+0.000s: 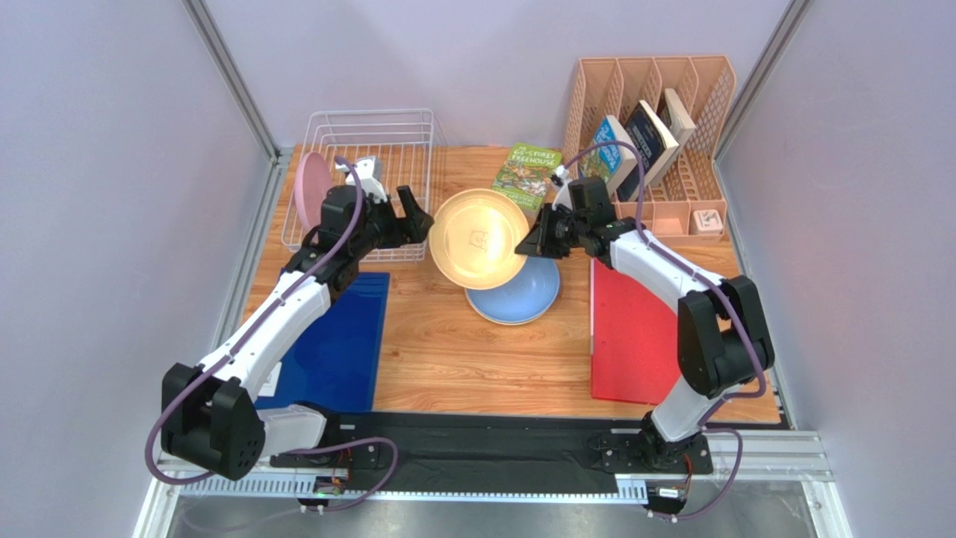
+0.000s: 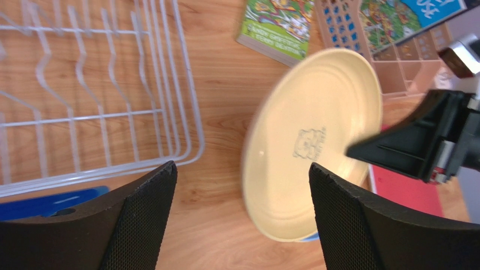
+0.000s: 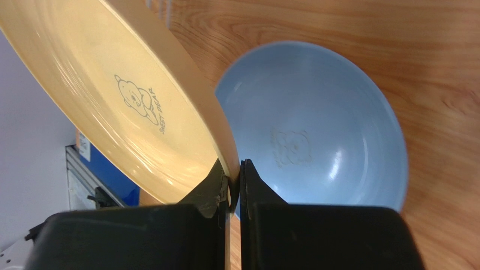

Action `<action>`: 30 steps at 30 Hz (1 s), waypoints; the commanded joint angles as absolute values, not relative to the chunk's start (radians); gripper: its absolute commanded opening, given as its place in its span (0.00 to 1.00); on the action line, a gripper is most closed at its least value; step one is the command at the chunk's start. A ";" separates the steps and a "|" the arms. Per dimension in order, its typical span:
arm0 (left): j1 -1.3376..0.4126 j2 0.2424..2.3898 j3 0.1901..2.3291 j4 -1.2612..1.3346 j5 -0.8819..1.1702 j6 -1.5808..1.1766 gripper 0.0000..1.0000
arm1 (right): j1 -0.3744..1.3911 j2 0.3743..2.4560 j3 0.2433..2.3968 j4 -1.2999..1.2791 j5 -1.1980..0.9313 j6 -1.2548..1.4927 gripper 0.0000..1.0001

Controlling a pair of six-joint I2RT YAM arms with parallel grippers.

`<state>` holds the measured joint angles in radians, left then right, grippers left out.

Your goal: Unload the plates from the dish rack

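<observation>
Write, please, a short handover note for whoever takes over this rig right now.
Left gripper: open, beside the yellow plate, not gripping it.
Right gripper: shut on the yellow plate's rim, holding it tilted over the blue plate.
Blue plate: flat on the table.
Pink plate: on edge at the rack's left end.
Done: blue and yellow out of the rack.
Left: set yellow down, unload pink. Only three plates in view.

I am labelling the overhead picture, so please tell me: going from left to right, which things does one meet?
pink plate → left gripper → cream-yellow plate → right gripper → peach book organiser
</observation>
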<state>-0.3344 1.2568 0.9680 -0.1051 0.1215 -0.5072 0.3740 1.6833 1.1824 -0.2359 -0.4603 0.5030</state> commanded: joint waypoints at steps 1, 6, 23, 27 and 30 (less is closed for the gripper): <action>-0.336 1.167 0.986 -0.129 -0.159 -0.364 0.93 | 0.351 1.579 1.141 -0.400 -0.309 0.466 0.00; -0.336 1.118 0.930 -0.069 -0.425 -0.204 0.95 | 0.345 1.545 1.108 -0.491 -0.236 0.451 0.00; -0.229 1.269 0.945 -0.005 -0.618 -0.104 0.99 | 0.342 1.675 1.152 -0.561 -0.206 0.410 0.07; -0.170 1.293 0.965 -0.006 -0.577 -0.115 0.99 | 0.342 1.684 1.167 -0.568 -0.207 0.403 0.23; -0.132 1.321 0.980 0.025 -0.545 -0.121 1.00 | 0.342 1.675 1.184 -0.571 -0.193 0.400 0.37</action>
<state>-0.1757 1.2968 0.9199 -0.0326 -0.5877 -0.1234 0.3435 1.6829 1.1275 -0.5739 -0.2108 0.4206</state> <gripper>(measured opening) 0.993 0.290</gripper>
